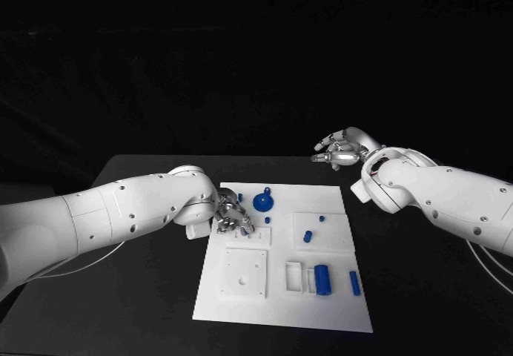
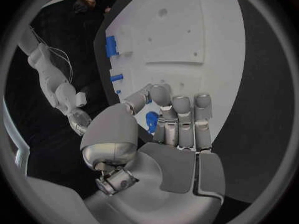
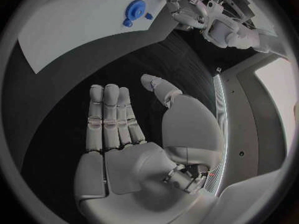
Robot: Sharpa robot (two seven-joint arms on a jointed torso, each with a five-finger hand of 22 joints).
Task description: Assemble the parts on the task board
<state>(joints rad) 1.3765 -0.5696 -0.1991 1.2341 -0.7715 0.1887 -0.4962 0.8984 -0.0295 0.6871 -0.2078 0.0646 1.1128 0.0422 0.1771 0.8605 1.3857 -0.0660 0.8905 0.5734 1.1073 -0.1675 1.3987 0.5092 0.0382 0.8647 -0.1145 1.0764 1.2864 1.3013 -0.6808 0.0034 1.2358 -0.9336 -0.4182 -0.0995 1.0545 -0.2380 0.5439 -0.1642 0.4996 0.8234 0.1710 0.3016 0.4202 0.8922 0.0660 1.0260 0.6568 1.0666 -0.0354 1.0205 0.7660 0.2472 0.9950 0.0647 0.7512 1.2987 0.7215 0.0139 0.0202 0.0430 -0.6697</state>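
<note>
Black table [image 1: 128, 297] fills the head view, dark room behind. Task board [image 1: 321, 311] lies centre frame, a white plate w/ raised rectangular blocks lower down. Blue parts sit on it: a round one w/ a stem [image 1: 266, 201] near the top, small pegs [image 1: 307, 236] mid-right, longer pieces [image 1: 322, 279] lower right. Left hand [image 1: 232, 216] rests over the board's upper-left corner, fingers curled round a small blue part [image 2: 151, 120] (pinched against the thumb, wrist view). Right hand [image 1: 342, 150] hovers upper right, off the board, fingers apart, holding nothing.
</note>
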